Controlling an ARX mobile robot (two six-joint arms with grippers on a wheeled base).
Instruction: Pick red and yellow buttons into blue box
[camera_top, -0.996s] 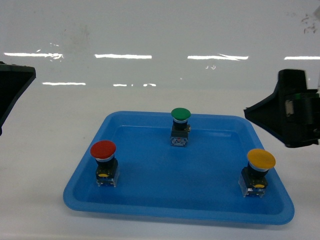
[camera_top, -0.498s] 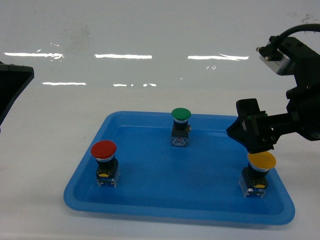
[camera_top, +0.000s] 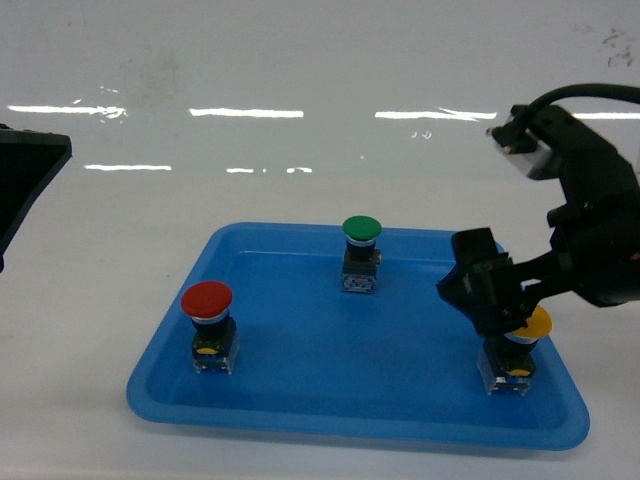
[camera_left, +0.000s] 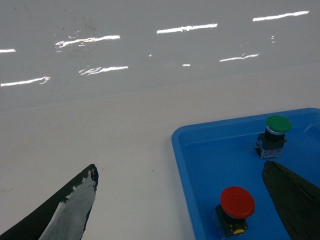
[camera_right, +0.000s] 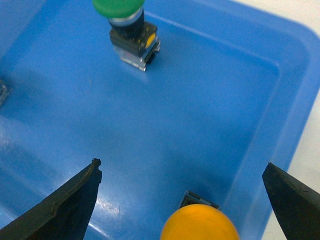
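Hovering over the yellow button (camera_top: 522, 325) at the near right of the shallow blue tray (camera_top: 300, 395), our right gripper (camera_top: 492, 297) spreads its jaws wide to straddle the cap, wrist pitched steeply down. We judge this the lineup for a first grasp. Our left gripper (camera_left: 180, 205), jaws also apart, waits beside the tray near the red button (camera_top: 207, 303). No blue box is visible.

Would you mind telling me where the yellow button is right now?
In the head view the yellow button stands upright in the near right corner of the shallow blue tray, directly under the open right gripper.
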